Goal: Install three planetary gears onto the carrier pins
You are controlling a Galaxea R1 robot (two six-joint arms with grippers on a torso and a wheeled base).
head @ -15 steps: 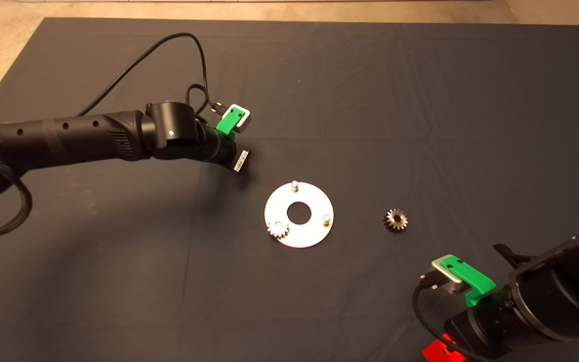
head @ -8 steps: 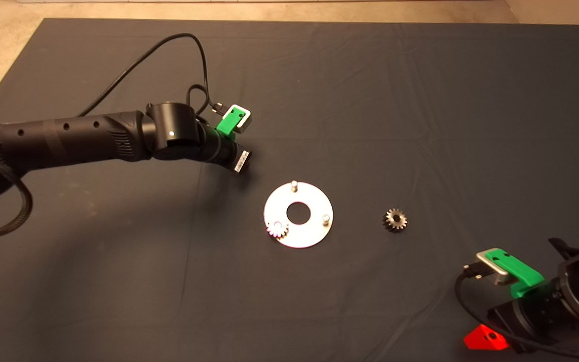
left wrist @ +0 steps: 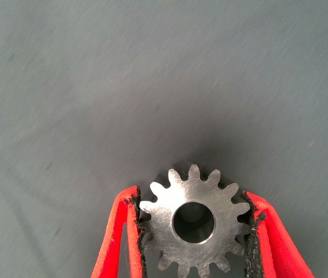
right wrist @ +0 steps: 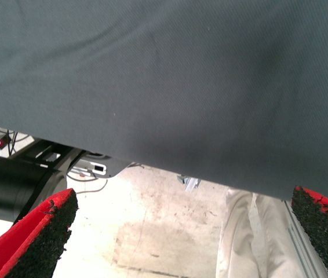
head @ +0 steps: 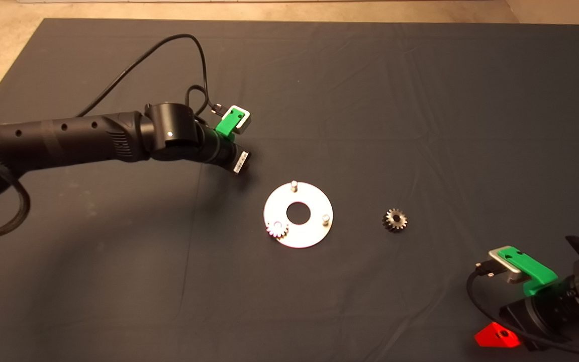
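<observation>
No readable text, brand, number or sign anywhere. Only a small white label (head: 239,162) just beside the left gripper, its print too fine to read.

My dark mat (head: 420,100) covers the table. On it lie the round plate (head: 314,236) and one loose gear (head: 395,219)

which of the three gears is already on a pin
The gear at the carrier plate's near-left edge; one lies loose on the mat, another sits in the left end effector.

Silvery planetary gear (left wrist: 193,226) with dark centre hole, pinched between left pincer's (left wrist: 196,231) red fingers (left wrist: 117,237), above grey mat (left wrist: 152,87).
</observation>
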